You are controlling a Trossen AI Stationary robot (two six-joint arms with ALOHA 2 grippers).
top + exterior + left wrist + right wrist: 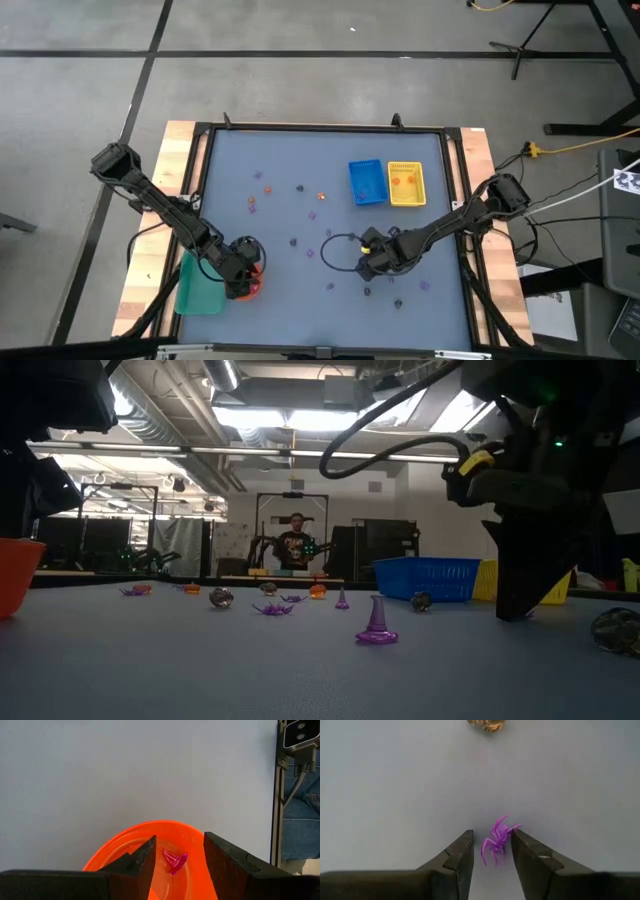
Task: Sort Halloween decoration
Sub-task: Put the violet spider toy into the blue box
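my right claw: fingers narrowed around small purple plastic spider on grey table, contact unclear
my left claw: parted, empty, above round orange plastic bowl with purple piece in it

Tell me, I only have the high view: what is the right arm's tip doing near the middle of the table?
Observer: The right gripper has a purple spider between its fingers on the table; whether they grip it yet is unclear.
Operator: And the left one, over the orange thing?
Observer: The left gripper hangs open above the orange bowl; a magenta witch-hat piece lies inside it.
Operator: Anything near the spider?
Observer: A brownish piece lies apart, farther ahead of the fingers.
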